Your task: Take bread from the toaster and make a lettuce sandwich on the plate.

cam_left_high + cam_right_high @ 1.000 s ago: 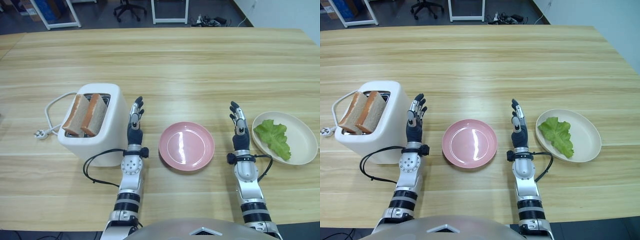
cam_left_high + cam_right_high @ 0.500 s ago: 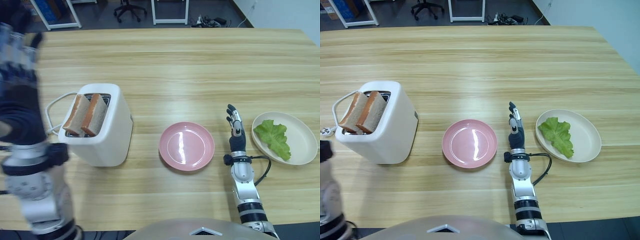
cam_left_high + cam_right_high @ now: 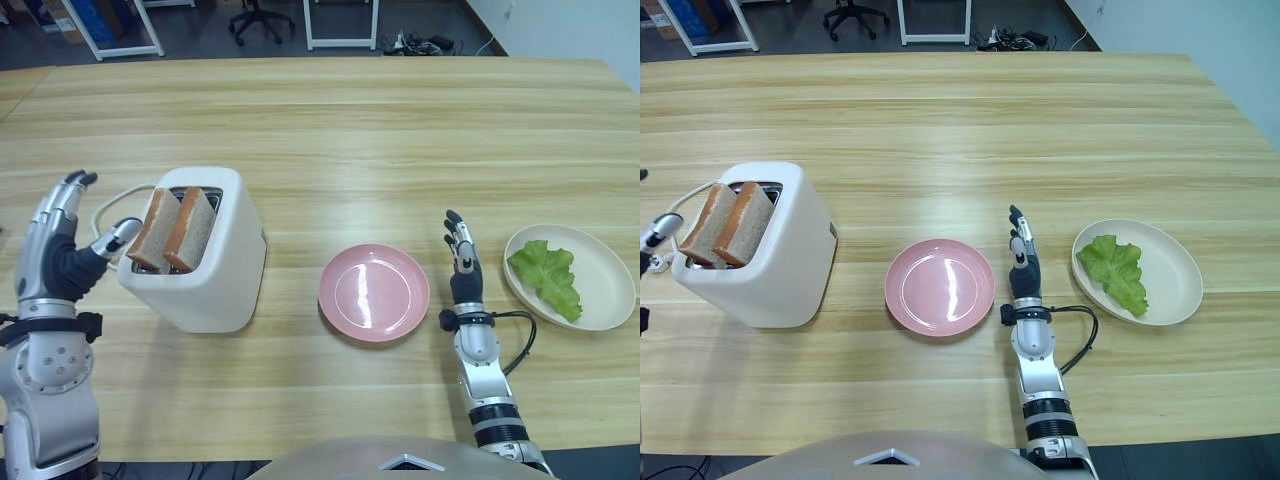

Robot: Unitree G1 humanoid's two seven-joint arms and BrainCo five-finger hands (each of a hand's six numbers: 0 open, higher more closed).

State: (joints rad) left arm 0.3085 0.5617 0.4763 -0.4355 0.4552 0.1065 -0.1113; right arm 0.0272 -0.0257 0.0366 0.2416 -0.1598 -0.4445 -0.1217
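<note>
A white toaster [image 3: 205, 275] stands at the left of the wooden table with two bread slices [image 3: 173, 230] sticking up from its slots. An empty pink plate [image 3: 373, 292] lies in the middle. A lettuce leaf [image 3: 546, 275] rests on a cream plate [image 3: 602, 302] at the right. My left hand [image 3: 58, 250] is held up open just left of the toaster, its thumb close to the near slice. My right hand [image 3: 462, 269] stands open, fingers straight, between the pink plate and the cream plate, holding nothing.
The toaster's white cord [image 3: 101, 222] loops on the table behind my left hand. A black cable [image 3: 515, 338] hangs at my right wrist. Chairs and frames stand on the floor beyond the table's far edge.
My left hand has swung from beside the pink plate, up around the toaster's front, to its left side. My right hand has drifted slightly left toward the pink plate.
</note>
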